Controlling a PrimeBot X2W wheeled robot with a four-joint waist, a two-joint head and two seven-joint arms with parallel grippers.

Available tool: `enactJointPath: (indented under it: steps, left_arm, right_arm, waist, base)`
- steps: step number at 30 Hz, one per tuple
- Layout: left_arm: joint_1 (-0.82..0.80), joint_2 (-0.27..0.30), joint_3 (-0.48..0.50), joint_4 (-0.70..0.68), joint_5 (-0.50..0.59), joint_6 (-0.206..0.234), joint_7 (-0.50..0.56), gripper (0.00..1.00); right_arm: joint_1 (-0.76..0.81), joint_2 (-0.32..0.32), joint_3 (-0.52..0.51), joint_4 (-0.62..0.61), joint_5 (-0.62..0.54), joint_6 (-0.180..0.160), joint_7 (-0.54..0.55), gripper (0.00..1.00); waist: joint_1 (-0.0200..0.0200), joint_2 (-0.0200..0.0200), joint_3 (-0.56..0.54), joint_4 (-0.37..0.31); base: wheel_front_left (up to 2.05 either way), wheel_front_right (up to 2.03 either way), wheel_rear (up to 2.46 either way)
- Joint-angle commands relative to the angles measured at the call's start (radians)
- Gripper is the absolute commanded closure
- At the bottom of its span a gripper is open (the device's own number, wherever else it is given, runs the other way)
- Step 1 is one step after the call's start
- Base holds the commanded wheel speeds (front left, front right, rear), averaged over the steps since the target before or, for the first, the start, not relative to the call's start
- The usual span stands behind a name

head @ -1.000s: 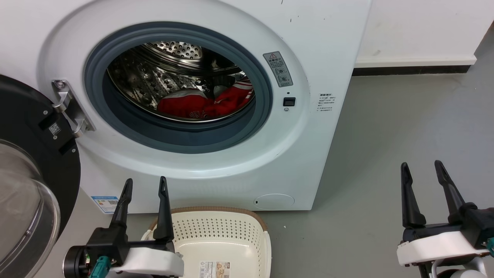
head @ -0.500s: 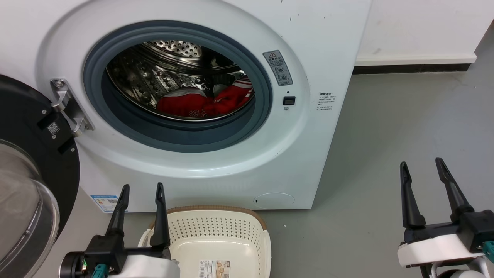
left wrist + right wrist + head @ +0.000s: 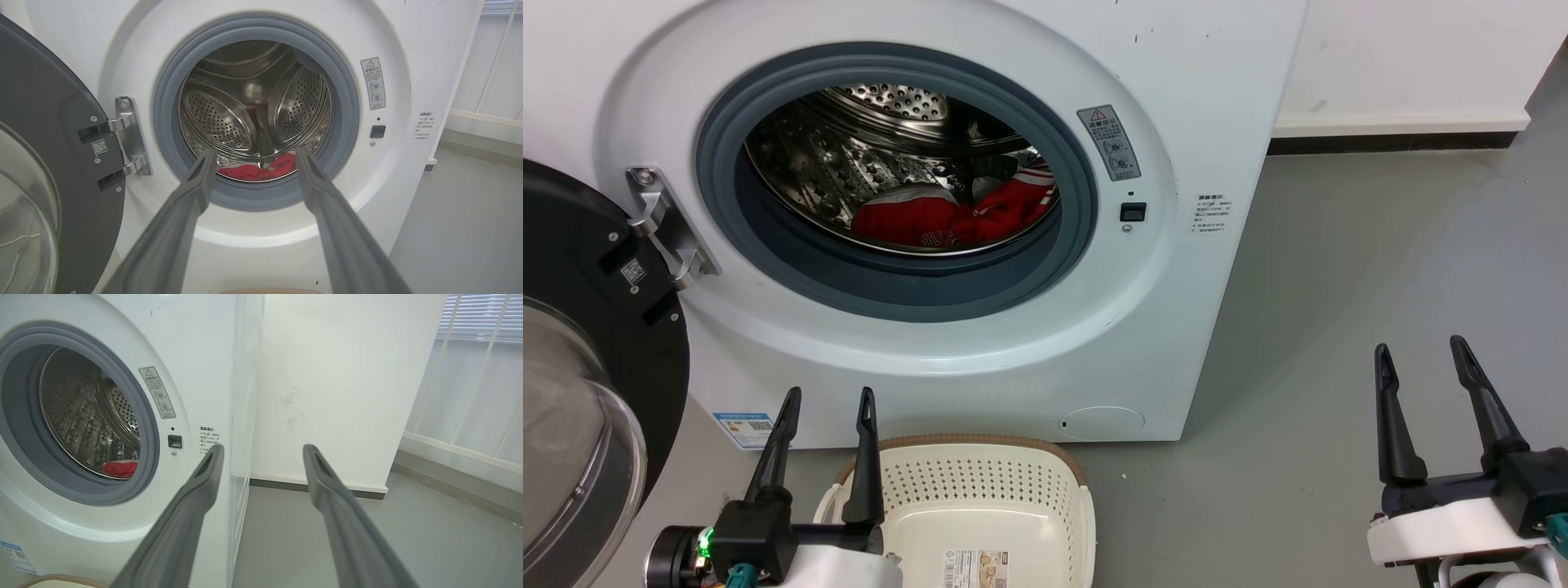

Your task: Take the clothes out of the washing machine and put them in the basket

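Head view: washing machine (image 3: 980, 351) with its door (image 3: 572, 327) swung wide at the left and the porthole open. The clothes (image 3: 947, 216) are a red heap with white trim, low in the drum (image 3: 849, 163) toward its right side, none of them out yet. The basket (image 3: 968, 441) stands on the floor (image 3: 1339, 286) just before the machine's foot, with no garment in it. The left gripper (image 3: 830, 396) has its fingers spread with nothing between them, by the basket's left edge. The right gripper (image 3: 1419, 347) is likewise spread and unladen, well apart to the right over bare floor.

Left wrist view: the fingers frame the lower porthole. Red cloth shows between their tips, beyond the grey gasket (image 3: 347, 122) (a fair line of approach, by my judgement).

Right wrist view: the fingers point past the machine's right corner toward a white wall (image 3: 347, 375). A sliver of red shows low in the drum.

Step in hand, as judged: the first reach, not yet made. The next move calls for the left arm to go through the porthole clear of the gasket lip, lower its tips onto the heap, then pinch a fold. The depth probably demands a bend at the waist.
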Motion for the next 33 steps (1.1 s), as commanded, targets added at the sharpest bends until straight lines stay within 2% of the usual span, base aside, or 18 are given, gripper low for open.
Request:
enactJointPath:
  steps: [1, 14, 18, 22, 28, 33]
  left_arm:
    - [0.008, -0.002, 0.003, 0.003, 0.006, -0.004, -0.003, 0.00]
    - [-0.003, -0.003, 0.006, 0.012, 0.000, -0.005, -0.003, 0.00]
    - [-0.031, -0.003, 0.009, 0.054, 0.003, -0.024, -0.003, 0.00]
    - [-0.093, 0.003, 0.041, 0.085, -0.004, -0.064, -0.003, 0.00]
    - [-0.251, 0.078, 0.055, 0.145, -0.027, -0.116, -0.003, 0.00]
    - [-0.426, 0.188, 0.023, 0.227, -0.074, -0.123, -0.003, 0.00]
  right_arm:
    - [0.011, 0.002, -0.002, 0.002, 0.007, -0.001, -0.002, 0.00]
    - [-0.006, 0.001, 0.004, -0.004, 0.000, -0.001, -0.002, 0.00]
    - [-0.026, 0.001, -0.001, -0.021, 0.004, -0.001, -0.002, 0.00]
    - [-0.060, 0.002, 0.002, -0.038, -0.004, -0.001, -0.002, 0.00]
    - [-0.143, 0.002, 0.006, -0.086, 0.018, -0.001, -0.002, 0.00]
    - [-0.209, 0.002, 0.006, -0.149, 0.056, -0.001, -0.002, 0.00]
  waist:
    - [0.0000, 0.0000, 0.000, -0.001]
    - [0.0000, 0.0000, 0.015, -0.008]
    - [0.0000, 0.0000, 0.065, -0.013]
    - [0.0000, 0.0000, 0.147, -0.028]
    - [0.0000, 0.0000, 0.307, -0.063]
    - [0.0000, 0.0000, 0.434, -0.099]
  base:
    - [0.00, 0.00, 0.00]
    - [0.00, 0.00, 0.00]
    - [0.00, 0.00, 0.00]
    - [0.00, 0.00, 0.00]
    - [0.00, 0.00, 0.00]
    - [0.00, 0.00, 0.00]
